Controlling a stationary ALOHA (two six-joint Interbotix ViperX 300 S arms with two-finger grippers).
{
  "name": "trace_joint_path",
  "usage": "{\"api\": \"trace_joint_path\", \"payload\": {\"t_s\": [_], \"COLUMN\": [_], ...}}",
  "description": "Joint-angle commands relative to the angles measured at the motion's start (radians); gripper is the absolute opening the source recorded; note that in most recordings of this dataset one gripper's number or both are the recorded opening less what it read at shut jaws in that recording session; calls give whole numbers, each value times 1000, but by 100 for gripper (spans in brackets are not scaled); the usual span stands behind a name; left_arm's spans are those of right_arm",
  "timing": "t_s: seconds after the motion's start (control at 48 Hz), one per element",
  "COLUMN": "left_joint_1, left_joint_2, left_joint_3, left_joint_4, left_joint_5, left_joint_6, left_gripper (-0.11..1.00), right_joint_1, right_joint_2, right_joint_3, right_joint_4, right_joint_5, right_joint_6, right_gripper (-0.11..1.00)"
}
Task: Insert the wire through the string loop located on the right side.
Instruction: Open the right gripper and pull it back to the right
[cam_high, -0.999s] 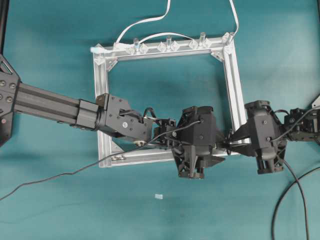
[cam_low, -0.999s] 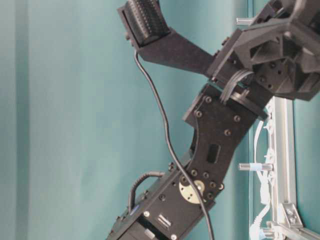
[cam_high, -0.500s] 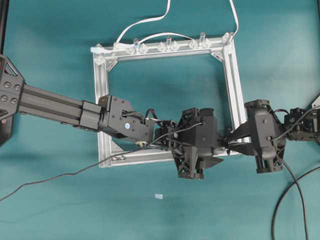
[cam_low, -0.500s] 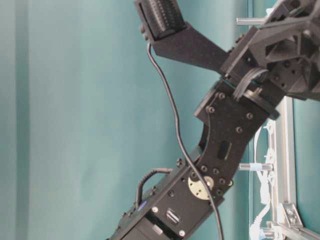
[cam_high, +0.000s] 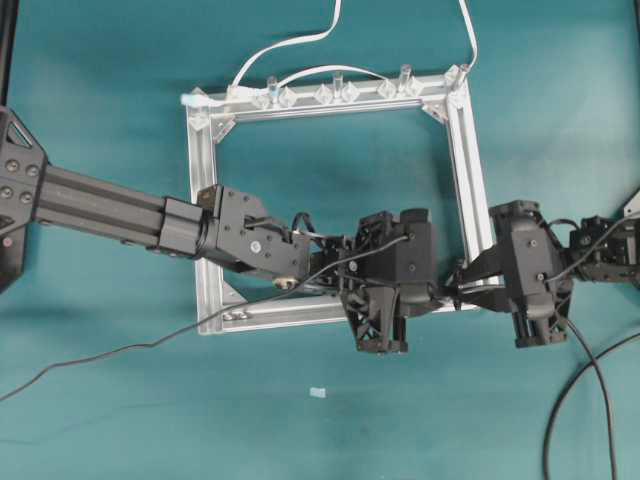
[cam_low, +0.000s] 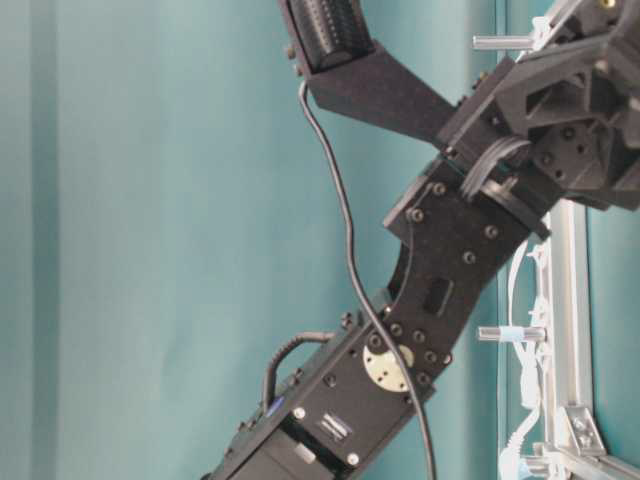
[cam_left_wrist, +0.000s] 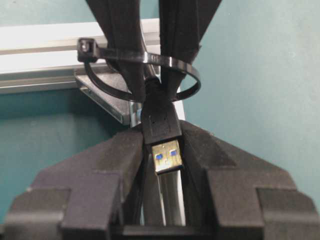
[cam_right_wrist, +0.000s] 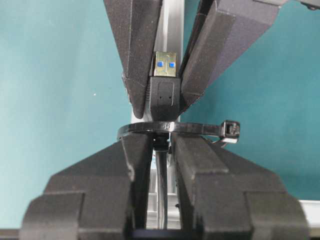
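Note:
The wire's black plug (cam_left_wrist: 161, 127), with its silvery tip, has come through the string loop (cam_left_wrist: 186, 75), a thin black band hanging at the silver frame (cam_left_wrist: 45, 50). My left gripper (cam_left_wrist: 161, 134) is shut on the plug's black body. In the right wrist view my right gripper (cam_right_wrist: 162, 142) is shut on the thin wire just behind the string loop (cam_right_wrist: 200, 128). The plug (cam_right_wrist: 165, 97) sits beyond the band, between the left fingers (cam_right_wrist: 137, 45). From overhead, the left gripper (cam_high: 442, 298) and the right gripper (cam_high: 458, 291) meet tip to tip at the frame's lower right corner.
The square aluminium frame (cam_high: 468, 160) lies on the teal table. Clear clips (cam_high: 337, 92) and a flat white cable (cam_high: 290, 45) run along its far bar. Black cables trail at lower left (cam_high: 100, 357) and lower right (cam_high: 590, 380). A small white scrap (cam_high: 317, 392) lies in front.
The left gripper's jaws have closed from wide open onto the plug. The left arm shifted slightly. The right gripper has held its place on the wire.

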Motion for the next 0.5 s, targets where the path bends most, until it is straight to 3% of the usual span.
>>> {"api": "trace_joint_path", "payload": {"t_s": [0.0, 0.479], "left_joint_1": [-9, -11], "left_joint_2": [-46, -46], "left_joint_3": [-29, -38], "left_joint_4": [2, 3], "left_joint_5": [-2, 28], "left_joint_6": [-20, -40], "left_gripper": [18, 18], "right_joint_1": [-3, -3], "right_joint_2": [-8, -8], "right_joint_3": [-3, -14], "right_joint_4": [-2, -2], "right_joint_5": [-3, 0], "right_joint_6": [-2, 6], "right_gripper": [17, 17]}}
